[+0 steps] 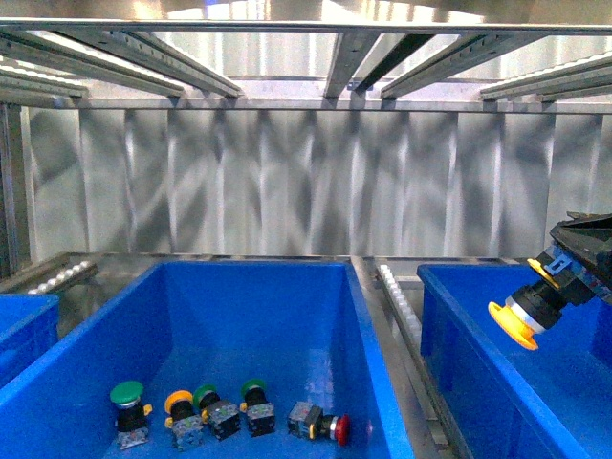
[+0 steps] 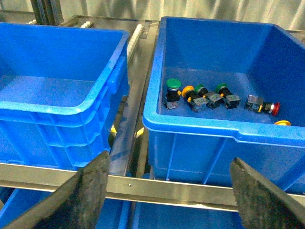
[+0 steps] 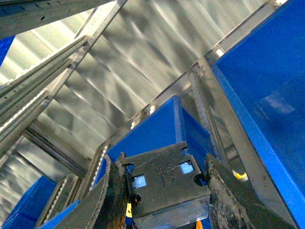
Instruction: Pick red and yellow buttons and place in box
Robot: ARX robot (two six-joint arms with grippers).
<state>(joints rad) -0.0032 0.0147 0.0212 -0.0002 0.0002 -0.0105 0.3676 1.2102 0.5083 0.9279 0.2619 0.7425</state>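
Note:
My right gripper [image 1: 572, 266] at the far right is shut on a yellow button [image 1: 516, 323], whose cap points down-left over the right-hand blue box [image 1: 449, 316]. In the right wrist view its black body [image 3: 164, 179] is clamped between the fingers. The middle blue bin [image 1: 368, 335] holds a red button [image 1: 340, 429] lying on its side, two yellow buttons [image 1: 179, 403] and three green-capped switches [image 1: 126, 395]. My left gripper [image 2: 171, 195] stands open and empty in front of the bins, low by a metal rail. From there the red button [image 2: 271, 108] shows too.
A third blue bin [image 2: 62, 105], with nothing showing inside, stands left of the middle one. Metal roller rails [image 1: 397, 296] run between the bins. A steel back wall [image 1: 306, 182] and overhead bars [image 1: 344, 57] close in the space. A steel crossbar [image 2: 167, 188] runs below the bins' fronts.

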